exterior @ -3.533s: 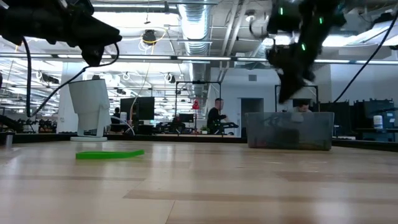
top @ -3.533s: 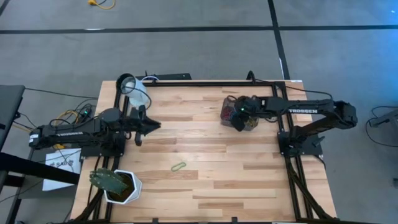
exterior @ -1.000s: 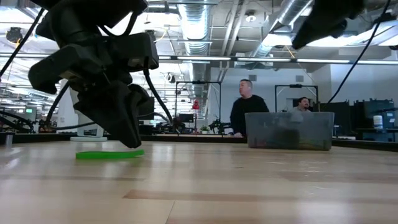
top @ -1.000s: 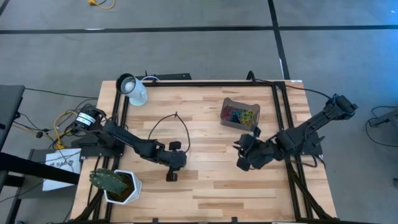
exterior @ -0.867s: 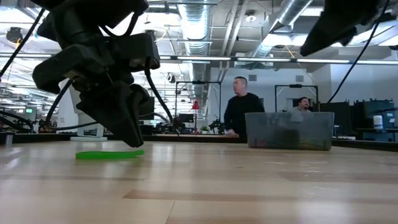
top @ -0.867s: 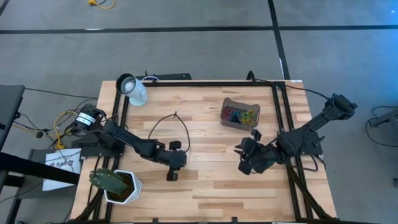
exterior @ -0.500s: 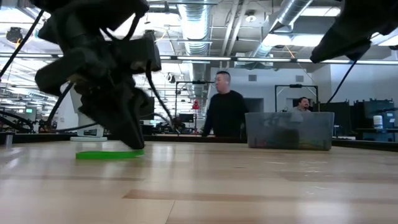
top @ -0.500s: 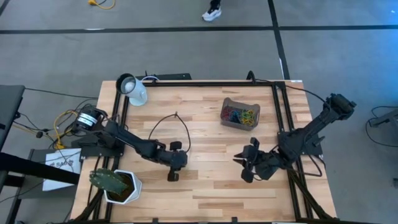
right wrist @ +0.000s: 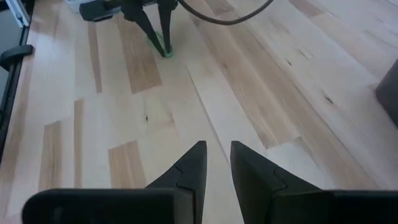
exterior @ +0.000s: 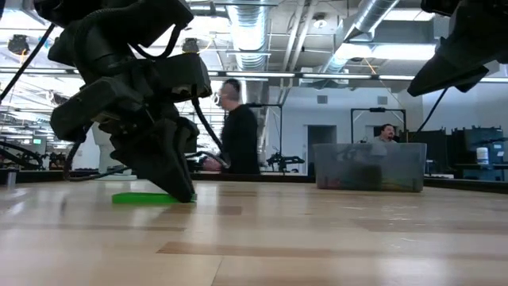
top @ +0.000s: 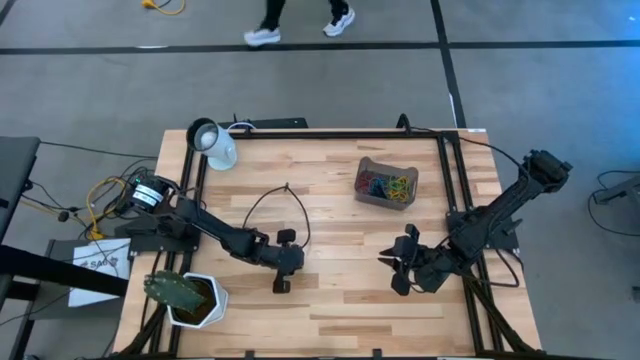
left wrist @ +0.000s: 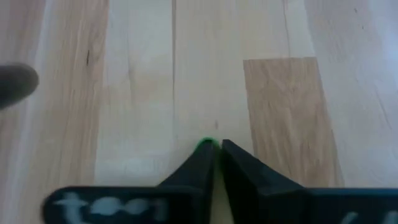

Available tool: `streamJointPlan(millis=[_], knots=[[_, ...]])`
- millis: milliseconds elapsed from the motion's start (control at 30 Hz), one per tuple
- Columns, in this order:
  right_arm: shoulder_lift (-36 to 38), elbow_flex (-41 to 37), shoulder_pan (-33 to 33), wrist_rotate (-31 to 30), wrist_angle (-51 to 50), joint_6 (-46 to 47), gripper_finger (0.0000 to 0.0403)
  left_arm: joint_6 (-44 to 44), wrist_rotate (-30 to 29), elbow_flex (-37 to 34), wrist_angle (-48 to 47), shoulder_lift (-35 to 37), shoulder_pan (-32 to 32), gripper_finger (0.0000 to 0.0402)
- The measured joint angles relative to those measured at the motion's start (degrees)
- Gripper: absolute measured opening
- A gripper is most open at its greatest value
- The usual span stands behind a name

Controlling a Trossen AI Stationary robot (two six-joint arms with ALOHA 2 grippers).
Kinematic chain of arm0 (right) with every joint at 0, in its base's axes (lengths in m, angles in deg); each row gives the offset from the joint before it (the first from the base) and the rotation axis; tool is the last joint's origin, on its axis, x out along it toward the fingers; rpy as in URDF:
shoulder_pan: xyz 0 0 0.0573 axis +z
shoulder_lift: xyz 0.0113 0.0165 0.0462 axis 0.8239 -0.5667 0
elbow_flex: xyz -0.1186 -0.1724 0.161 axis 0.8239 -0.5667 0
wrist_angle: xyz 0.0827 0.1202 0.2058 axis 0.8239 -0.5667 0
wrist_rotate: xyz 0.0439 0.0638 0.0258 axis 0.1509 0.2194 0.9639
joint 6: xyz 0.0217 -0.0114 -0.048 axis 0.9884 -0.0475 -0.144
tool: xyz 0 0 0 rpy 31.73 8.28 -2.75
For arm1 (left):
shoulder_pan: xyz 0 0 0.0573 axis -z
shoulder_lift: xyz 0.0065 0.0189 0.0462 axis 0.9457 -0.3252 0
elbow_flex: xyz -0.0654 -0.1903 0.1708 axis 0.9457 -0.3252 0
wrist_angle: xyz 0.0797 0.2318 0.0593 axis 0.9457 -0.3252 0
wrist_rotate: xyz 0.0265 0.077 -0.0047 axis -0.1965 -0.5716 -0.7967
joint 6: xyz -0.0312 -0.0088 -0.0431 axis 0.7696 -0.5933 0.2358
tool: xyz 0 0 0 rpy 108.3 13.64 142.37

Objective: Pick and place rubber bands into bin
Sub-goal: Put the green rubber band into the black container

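- On the wooden table (top: pixel 330 300), the left gripper (top: pixel 281 286) presses its tips down, fingers nearly closed and pinching one end of a green rubber band (exterior: pixel 147 198), whose green edge peeks out between them in the left wrist view.
- Trailing out flat behind the pincer in the low view, the band lies on the boards, so by appearance the pick is at the grasp stage, not the lift.
- Well beyond the pincer toward the table's far right, the bin (top: pixel 386 185) holds a heap of coloured rubber bands (top: pixel 385 186).
- Next, by judgement, comes a clean lift, a carry across to the bin and a release above its open top; a thin floppy loop could slip from so slight a pinch.
- Waiting near the right edge, the right gripper (top: pixel 400 270) hangs above the table, fingers slightly apart and holding nothing.
- Some lettering is partly legible, on the left gripper's fingers and the white box.
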Motion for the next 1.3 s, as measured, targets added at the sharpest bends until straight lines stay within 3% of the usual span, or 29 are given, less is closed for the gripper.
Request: streamJointPlan(millis=[100,267,467,567,667,800,900,1167,1300], knots=[[0.0,0.0,0.0,0.0,0.1,0.0,0.0067,-0.3,-0.9,0.0,0.9,-0.1,-0.1,0.0005],[0.0,0.0,0.0,0.0,0.3,0.0,0.0067,0.8,-13.0,0.3,5.6,0.3,-0.4,0.0001],[0.0,0.0,0.0,-1.9,0.3,0.0,0.0067,-5.1,-18.5,9.4,8.4,0.7,-4.0,0.0000],[0.0,0.0,0.0,-4.3,0.4,0.0,0.0067,-10.1,-18.9,13.4,14.8,0.8,-6.9,0.0000],[0.0,0.0,0.0,-6.0,0.5,0.4,0.0067,-15.3,-16.9,14.4,28.3,0.4,-9.9,0.0000],[0.0,0.0,0.0,-6.2,-0.1,2.4,0.0067,-16.8,-7.0,14.3,41.5,-1.7,-14.5,0.0000],[0.0,0.0,0.0,-6.4,-0.5,2.4,0.0067,-15.6,-2.7,15.6,48.2,-5.3,-17.6,0.0000],[0.0,0.0,0.0,-7.6,-1.3,2.4,0.0067,-14.5,2.4,30.9,48.9,-21.3,-23.2,0.0000],[0.0,0.0,0.3,-7.6,-1.5,2.7,0.0067,-13.2,2.7,38.6,44.3,-27.7,-25.1,0.0000]])
